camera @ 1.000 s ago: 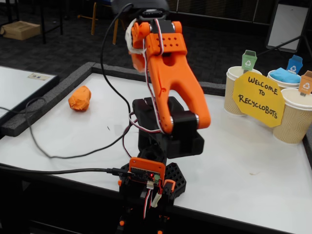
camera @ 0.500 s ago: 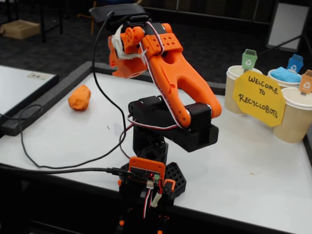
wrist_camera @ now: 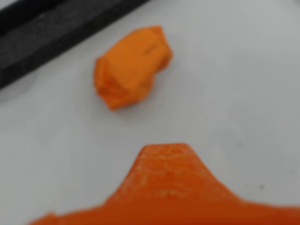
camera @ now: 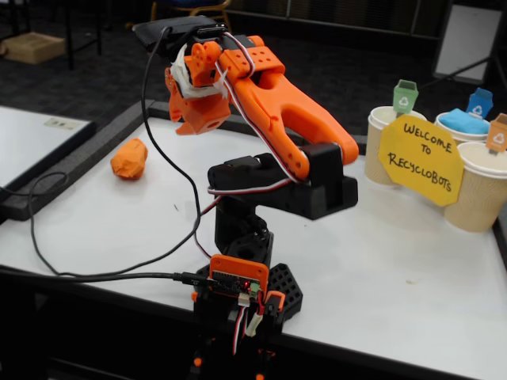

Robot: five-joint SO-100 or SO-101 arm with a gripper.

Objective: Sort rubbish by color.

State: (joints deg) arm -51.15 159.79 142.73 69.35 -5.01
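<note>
Orange paper wad (wrist_camera: 131,66) lies on the white counter (wrist_camera: 243,84) at about eleven o'clock from the fingers (wrist_camera: 165,161) in the wrist view, long axis running seven to one. Only one blurred orange tip shows, so I cannot tell whether the fingers are apart.

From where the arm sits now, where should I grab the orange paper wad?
Come down from above on the orange wad and close the end effector across its narrower middle. It lies elongated and alone on the white table, clear of the black border, so both long sides look open.
</note>
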